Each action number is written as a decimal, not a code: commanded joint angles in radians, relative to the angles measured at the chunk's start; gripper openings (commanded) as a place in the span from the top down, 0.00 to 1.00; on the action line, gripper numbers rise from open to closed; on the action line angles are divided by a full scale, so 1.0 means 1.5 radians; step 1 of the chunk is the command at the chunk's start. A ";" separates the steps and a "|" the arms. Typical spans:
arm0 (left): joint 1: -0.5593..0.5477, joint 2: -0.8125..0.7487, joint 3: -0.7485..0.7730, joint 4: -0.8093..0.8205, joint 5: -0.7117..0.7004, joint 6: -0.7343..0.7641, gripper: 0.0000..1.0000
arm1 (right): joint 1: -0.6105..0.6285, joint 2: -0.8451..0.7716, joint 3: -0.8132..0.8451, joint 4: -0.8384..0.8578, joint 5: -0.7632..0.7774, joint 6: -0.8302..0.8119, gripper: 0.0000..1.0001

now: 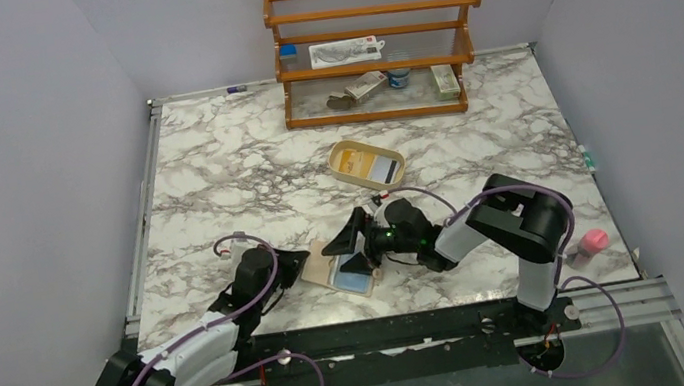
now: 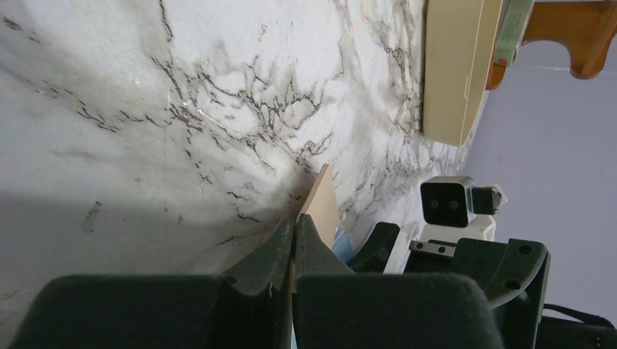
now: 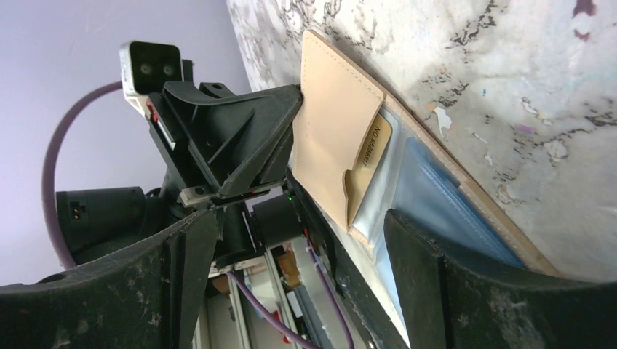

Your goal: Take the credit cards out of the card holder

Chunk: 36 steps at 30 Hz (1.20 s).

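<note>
At the near edge of the table (image 1: 214, 171), the holder (image 3: 331, 123) lies open, tan pocket on one half and light blue panel on the other. The left fingers (image 2: 276, 254) are squeezed fully together on the tan edge of its left flap, so that side is pinned. You can see the thin flap sticking out from between the tips in the left wrist view.

The right fingers (image 3: 182, 276) are spread really wide with nothing in them. From the right wrist view the holder sits out ahead of them in the gap, blue panel nearer the right-hand finger, tan pocket further out toward the left arm. From the top they hang over the middle of the holder. Can't tell if either tip actually touches it.

Count, for anyone keeping track:
- one holder
- three cards: a gold card (image 3: 372, 145) poking partway out of the tan pocket, with embossed characters along its edge, plus a yellow card (image 1: 351, 159) and a grey card (image 1: 385, 167) with a dark band lying side by side in the tray (image 1: 335, 164)
- one tray, oval and tan, further back on the table, well apart from the holder
</note>
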 commanded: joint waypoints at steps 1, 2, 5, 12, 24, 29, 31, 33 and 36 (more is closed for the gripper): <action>-0.003 0.000 -0.080 -0.017 -0.076 -0.082 1.00 | 0.013 0.036 -0.014 -0.037 0.049 0.032 0.09; -0.003 0.001 -0.080 -0.018 -0.077 -0.088 1.00 | 0.013 0.034 -0.010 -0.048 0.057 0.034 0.09; -0.003 0.004 -0.081 -0.019 -0.072 -0.105 1.00 | 0.016 0.028 0.006 -0.082 0.074 0.039 0.09; -0.004 0.004 -0.081 -0.019 -0.077 -0.116 1.00 | 0.042 0.022 0.101 -0.261 0.117 0.036 0.09; -0.004 0.001 -0.079 -0.030 -0.076 -0.114 1.00 | 0.069 -0.002 0.140 -0.314 0.200 0.033 0.09; -0.004 -0.002 -0.079 -0.039 -0.081 -0.112 1.00 | 0.070 -0.043 0.070 -0.125 0.231 0.002 0.08; -0.004 -0.002 -0.079 -0.039 -0.082 -0.113 1.00 | 0.070 -0.052 0.040 -0.050 0.242 -0.009 0.07; -0.004 0.000 -0.078 -0.039 -0.082 -0.113 1.00 | 0.070 -0.054 0.021 0.001 0.258 -0.019 0.06; -0.004 0.002 -0.078 -0.039 -0.082 -0.113 1.00 | 0.070 -0.042 0.018 0.044 0.266 -0.024 0.06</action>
